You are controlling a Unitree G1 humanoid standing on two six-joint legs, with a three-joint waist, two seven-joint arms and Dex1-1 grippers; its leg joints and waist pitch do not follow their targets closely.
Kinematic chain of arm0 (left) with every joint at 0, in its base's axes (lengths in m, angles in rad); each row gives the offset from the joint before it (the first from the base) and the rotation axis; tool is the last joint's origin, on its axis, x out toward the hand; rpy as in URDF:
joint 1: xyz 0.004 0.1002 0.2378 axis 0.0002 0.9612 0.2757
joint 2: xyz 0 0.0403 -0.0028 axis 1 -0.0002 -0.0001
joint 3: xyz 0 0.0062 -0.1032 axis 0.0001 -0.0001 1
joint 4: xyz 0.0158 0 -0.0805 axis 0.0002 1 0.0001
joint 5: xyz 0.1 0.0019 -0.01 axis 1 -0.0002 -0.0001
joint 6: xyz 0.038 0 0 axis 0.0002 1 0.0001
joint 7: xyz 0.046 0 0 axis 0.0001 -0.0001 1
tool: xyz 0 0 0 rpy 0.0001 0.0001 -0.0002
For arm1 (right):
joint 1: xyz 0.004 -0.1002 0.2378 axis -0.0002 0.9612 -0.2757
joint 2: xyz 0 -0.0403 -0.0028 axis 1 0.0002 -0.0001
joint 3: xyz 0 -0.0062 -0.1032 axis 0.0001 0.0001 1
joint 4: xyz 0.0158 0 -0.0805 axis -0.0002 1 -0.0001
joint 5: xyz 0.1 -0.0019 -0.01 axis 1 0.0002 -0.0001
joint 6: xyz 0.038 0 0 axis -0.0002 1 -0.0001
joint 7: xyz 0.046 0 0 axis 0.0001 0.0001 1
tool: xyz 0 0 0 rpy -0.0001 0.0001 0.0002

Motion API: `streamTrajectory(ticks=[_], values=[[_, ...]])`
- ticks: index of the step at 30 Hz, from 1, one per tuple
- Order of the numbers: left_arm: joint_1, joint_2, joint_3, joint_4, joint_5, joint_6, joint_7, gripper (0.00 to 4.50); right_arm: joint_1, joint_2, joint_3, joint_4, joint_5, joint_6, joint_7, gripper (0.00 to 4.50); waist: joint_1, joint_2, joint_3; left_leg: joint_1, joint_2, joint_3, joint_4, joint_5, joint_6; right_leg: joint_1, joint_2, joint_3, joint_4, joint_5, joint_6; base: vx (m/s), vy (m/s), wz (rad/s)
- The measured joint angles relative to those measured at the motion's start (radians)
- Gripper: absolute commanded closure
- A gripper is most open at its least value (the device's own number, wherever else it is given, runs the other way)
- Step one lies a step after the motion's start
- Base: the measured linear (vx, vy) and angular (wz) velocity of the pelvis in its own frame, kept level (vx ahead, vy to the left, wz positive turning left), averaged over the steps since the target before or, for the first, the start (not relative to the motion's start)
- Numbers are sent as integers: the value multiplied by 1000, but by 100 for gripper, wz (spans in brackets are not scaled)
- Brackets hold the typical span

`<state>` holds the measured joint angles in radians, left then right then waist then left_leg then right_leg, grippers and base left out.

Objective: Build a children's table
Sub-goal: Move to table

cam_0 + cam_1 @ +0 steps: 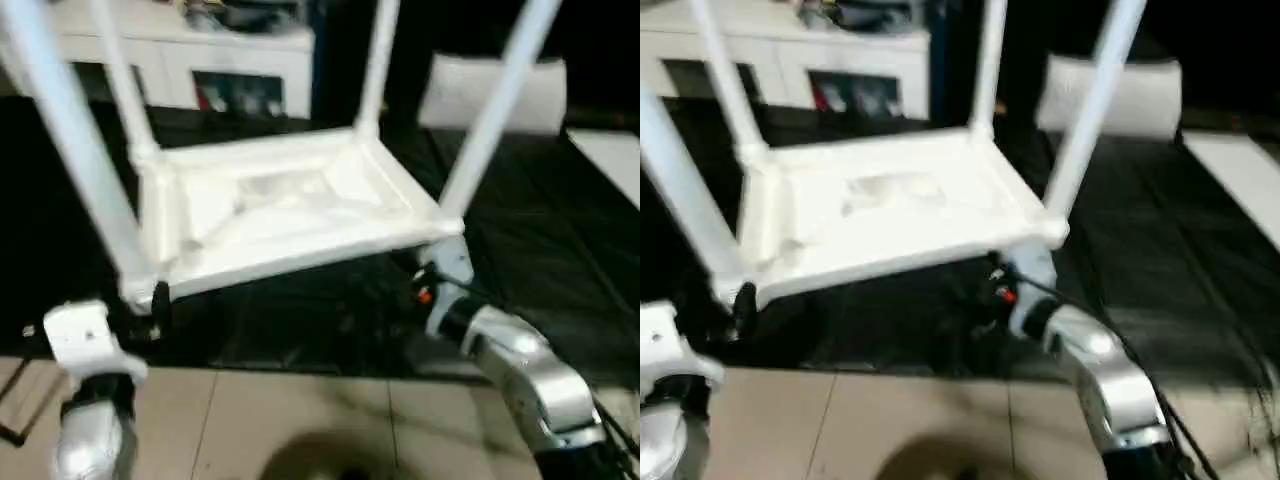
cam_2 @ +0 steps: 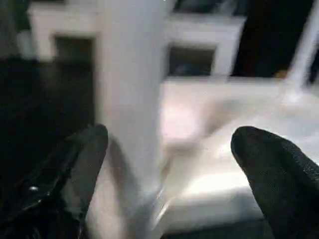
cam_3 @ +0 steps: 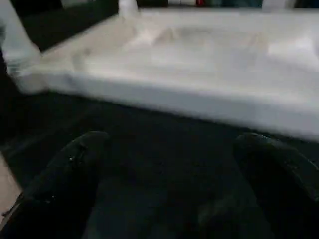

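The white plastic rectangular tabletop (image 1: 285, 215) lies underside up on the black-covered work table (image 1: 560, 260), with all four long white tapered tube legs (image 1: 65, 150) standing in its corner sockets.

Risk: the legs may be only loosely seated. A knock from either arm, both close to the tabletop's near edge, could tilt a leg out of its socket or slide the whole piece across the work table.

Left gripper (image 2: 167, 164): jaws wide apart, straddling the leg at the near left corner; no clear contact, nothing gripped.

Right gripper (image 3: 169, 174): jaws wide apart, empty, over the work table just short of the near edge, by the near right corner.
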<state>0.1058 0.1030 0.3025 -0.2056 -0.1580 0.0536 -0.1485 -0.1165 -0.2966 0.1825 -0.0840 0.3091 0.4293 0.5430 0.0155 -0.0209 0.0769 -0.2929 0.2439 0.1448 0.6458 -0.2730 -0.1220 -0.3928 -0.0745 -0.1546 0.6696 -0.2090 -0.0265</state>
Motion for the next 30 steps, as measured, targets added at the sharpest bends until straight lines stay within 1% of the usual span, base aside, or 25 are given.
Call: streamTrajectory(ticks=[1,2,3,4,5,6,8,9,10,11,12,13,14,15,16,17,18,19,20,21,22,23,26,27,30], values=[[-19,7,6,22,-7,1,-12,5,1,-1,6,3,-4,2,1,0,2,-26,1,20,-20,6,18,-6,-1,-13,5,17,8,-7,-6,-43,-123,5],[-43,25,10,56,-23,11,-34,5,-9,-3,4,9,-11,4,-1,0,14,-17,0,17,-17,2,72,-41,13,-20,19,15,7,-9,-10,49,-4,-28],[-46,46,18,66,-26,17,-45,5,-26,2,1,5,-11,3,-4,0,14,3,-5,8,-37,-6,83,-59,36,-21,8,-15,1,-10,-9,49,-4,-28],[-74,74,26,84,-28,31,-54,5,-28,11,1,8,-11,3,-9,0,19,8,-3,4,-57,-32,61,-59,26,-23,2,-26,-12,-9,-9,52,38,-41],[-117,95,35,111,-24,47,-50,5,-17,10,6,9,-13,5,-14,0,19,6,-7,-4,-60,-43,33,-54,20,-23,7,-35,-45,-8,-6,-54,-43,8],[-152,107,36,140,-17,59,-36,5,-14,10,7,10,-21,6,-20,0,18,8,-7,-5,-53,-44,16,-42,18,-16,18,-38,-72,-7,-5,-54,-43,8],[-209,133,47,194,-12,71,3,5,-17,19,10,4,-27,7,-34,0,12,19,-7,-1,-30,-39,-7,-20,20,5,21,-60,-118,12,-3,-66,-37,12],[-222,143,53,200,-12,71,8,5,-15,22,12,1,-28,7,-36,0,11,22,-6,2,-24,-35,-8,-18,17,10,21,-58,-114,17,-5,-68,-27,5],[-236,157,56,208,-13,72,9,5,-9,25,14,-1,-29,10,-37,0,15,23,0,11,-22,-25,-8,-12,9,9,18,-46,-83,15,-5,-51,-42,6],[-249,166,65,211,-19,72,10,5,0,30,20,-4,-31,15,-38,0,30,2,5,35,-23,5,-7,-9,4,5,16,-5,-31,5,-8,0,0,0],[-254,163,75,215,-23,75,13,5,5,31,23,-6,-32,20,-38,0,37,-12,5,50,-24,17,-3,-8,2,4,20,16,-14,-4,-16,19,-109,20],[-252,159,80,220,-24,78,19,5,6,29,24,-8,-33,23,-38,0,32,-28,6,56,-27,27,35,-19,5,-11,38,12,-19,-4,-17,42,-162,21],[-235,158,96,219,-23,80,29,5,-16,28,25,-10,-33,24,-38,0,36,-5,-4,49,-16,25,99,-62,50,-15,50,-1,-33,-4,-17,42,-162,21],[-232,171,131,241,-23,94,47,5,-26,46,26,-18,-34,19,-39,0,21,29,-7,56,-18,17,75,-112,24,-15,46,-57,-71,-4,-16,0,0,0],[-244,175,139,256,-24,101,54,5,-12,47,33,-23,-34,19,-37,0,33,33,-5,40,-1,4,52,-110,20,-5,33,-79,-59,-19,12,44,37,-18],[-280,173,120,262,-25,105,53,5,23,36,32,-20,-37,22,-36,0,41,19,-2,39,0,10,43,-89,4,-5,14,0,33,-46,35,119,-36,-4],[-289,170,111,253,-27,99,48,5,24,32,39,-11,-40,28,-35,0,49,-11,-12,46,0,38,45,-77,-8,2,-16,58,62,-58,6,112,-85,11],[-282,174,114,256,-33,93,44,5,7,38,43,-7,-42,29,-36,0,59,-36,-19,43,-21,33,47,-73,-15,-11,-13,74,82,-72,10,36,-88,-7],[-276,173,108,282,-42,93,34,5,3,38,41,-10,-43,27,-37,0,75,-30,-23,37,-50,-16,36,-67,-5,-13,-5,82,79,-74,9,-12,-57,-23],[-276,175,102,293,-46,93,20,5,2,37,40,-10,-44,27,-37,0,78,-30,-25,33,-63,-36,25,-62,0,-13,1,89,74,-73,10,-12,-57,-23],[-278,182,94,297,-51,93,2,5,2,37,39,-10,-45,27,-39,0,76,-30,-28,27,-70,-45,14,-53,-8,-15,7,92,67,-68,12,50,-72,12],[-281,191,90,297,-57,94,-14,5,-2,40,40,-10,-46,27,-40,0,72,-31,-29,21,-70,-47,7,-43,-13,-18,16,99,57,-57,11,0,0,0],[-249,186,93,253,-66,123,-22,5,-1,65,35,-12,-47,20,-61,0,60,-27,-30,-3,-68,-49,6,-37,-12,-27,20,95,31,-36,4,0,0,0],[-234,178,89,238,-66,137,-21,5,0,71,33,-13,-49,20,-74,0,55,-27,-30,-7,-67,-50,5,-36,-10,-26,19,93,23,-33,1,0,0,0],[-147,133,58,165,-64,169,-10,5,20,79,24,-37,-77,9,-126,0,33,-27,-30,-9,-62,-48,-1,-35,-7,-17,20,90,-7,-19,-2,0,0,0]])
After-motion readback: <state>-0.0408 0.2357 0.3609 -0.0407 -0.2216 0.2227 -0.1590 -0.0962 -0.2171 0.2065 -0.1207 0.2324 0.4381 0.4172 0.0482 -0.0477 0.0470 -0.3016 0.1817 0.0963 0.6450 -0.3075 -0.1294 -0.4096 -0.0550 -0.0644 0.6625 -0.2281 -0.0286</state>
